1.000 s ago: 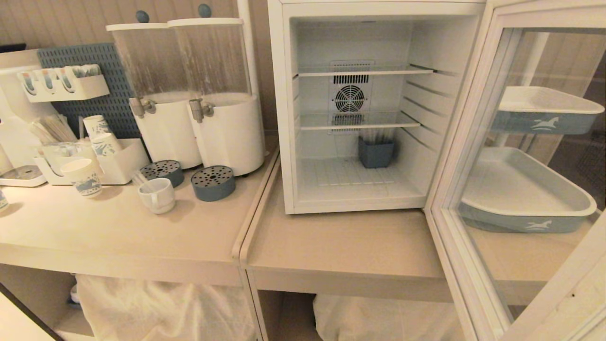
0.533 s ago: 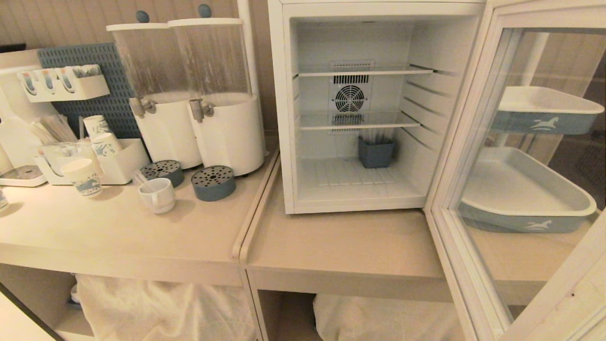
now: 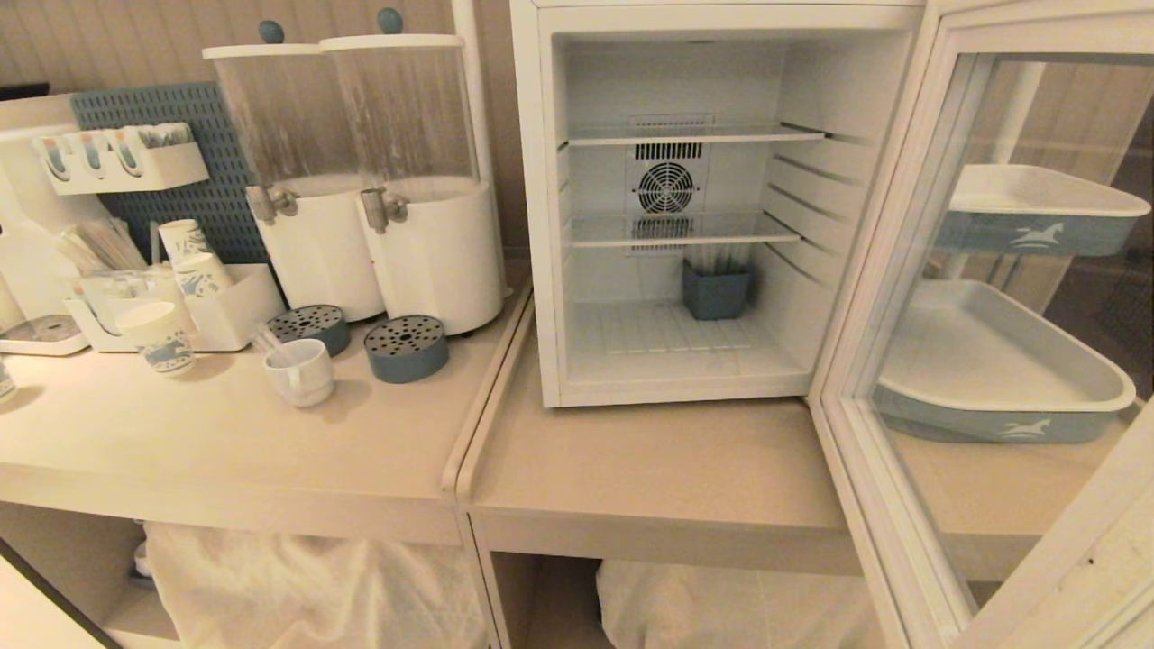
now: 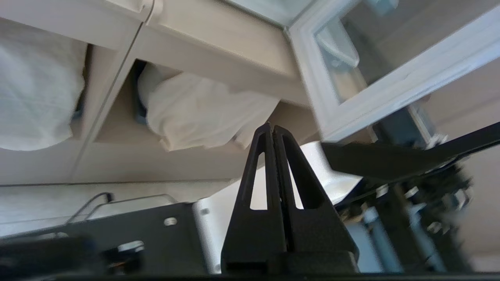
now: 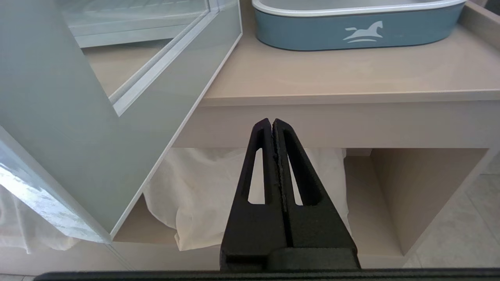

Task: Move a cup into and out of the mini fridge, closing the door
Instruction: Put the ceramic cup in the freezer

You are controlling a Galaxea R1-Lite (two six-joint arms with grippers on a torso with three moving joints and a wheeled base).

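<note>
The cup (image 3: 299, 371) is standing on the tabletop (image 3: 225, 433) just before the dispensers (image 3: 361, 180), well apart from the mini fridge (image 3: 667, 207), whose door (image 3: 911, 388) is hanging wide. The left end effector (image 4: 272, 130) and right end effector (image 5: 272, 124) are both pressed narrow, holding nothing. For grasping well, the left one should be opening before approaching the cup's rim.

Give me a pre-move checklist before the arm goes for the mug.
1. Fridge door open: ok.
2. Bottom shelf of the fridge has bare room in front of the blue bin: ok.
3. Mug upright on the counter, handle visible: ok.
4. Left gripper open for a grasp: not ok, shut and empty.
5. Right gripper out of the way: ok, shut, low by the door.
6. Drip tray crowding the mug: no, close but clear of it.
</note>
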